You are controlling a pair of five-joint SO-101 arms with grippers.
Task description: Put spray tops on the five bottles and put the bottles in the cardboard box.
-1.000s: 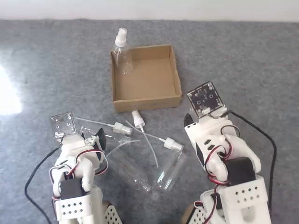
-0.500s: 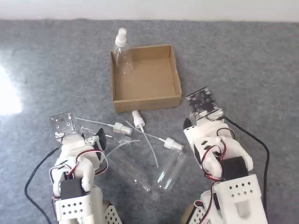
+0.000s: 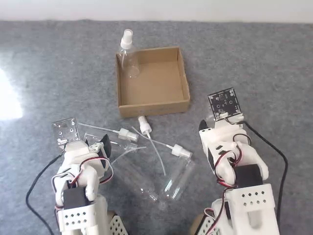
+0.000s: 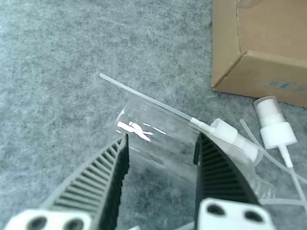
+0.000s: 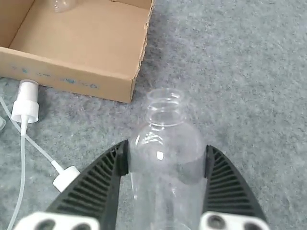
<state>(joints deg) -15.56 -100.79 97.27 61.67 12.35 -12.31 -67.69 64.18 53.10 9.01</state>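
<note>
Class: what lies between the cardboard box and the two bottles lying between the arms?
Loose spray tops with long tubes lie there; the high view shows them.

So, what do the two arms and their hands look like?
The left arm and right arm are white plastic with black motor blocks, red and black wires, and perforated bases. A thin black cable trails from each. Each wrist carries a square circuit board. The left hand and right hand have black ribbed fingers.
</note>
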